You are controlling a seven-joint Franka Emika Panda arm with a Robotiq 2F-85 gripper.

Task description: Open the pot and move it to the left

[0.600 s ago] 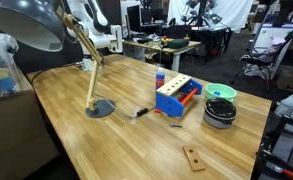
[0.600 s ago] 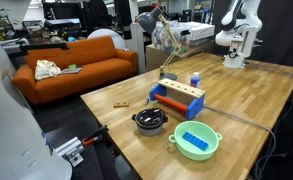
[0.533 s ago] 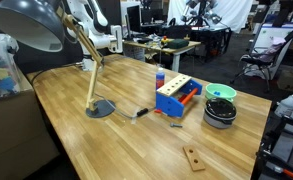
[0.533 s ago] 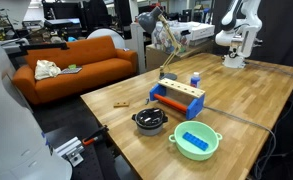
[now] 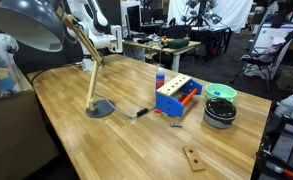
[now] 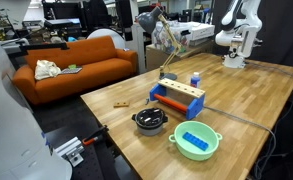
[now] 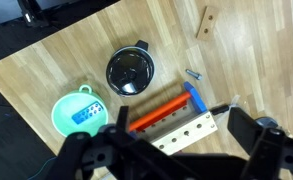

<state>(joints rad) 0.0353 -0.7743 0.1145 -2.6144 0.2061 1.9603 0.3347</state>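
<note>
Well below the pincer (image 7: 168,150), pot (image 7: 132,71) closed on wooden table (image 7: 76,55), untouched, pincer released, jaws spread wide

Blurred fingers (image 7: 248,135) hide part of the blue-and-orange box (image 7: 181,130).

White arm (image 6: 236,25) with rounded segments and dark joints, chunky black two-fingered end effector (image 7: 171,140)
</note>
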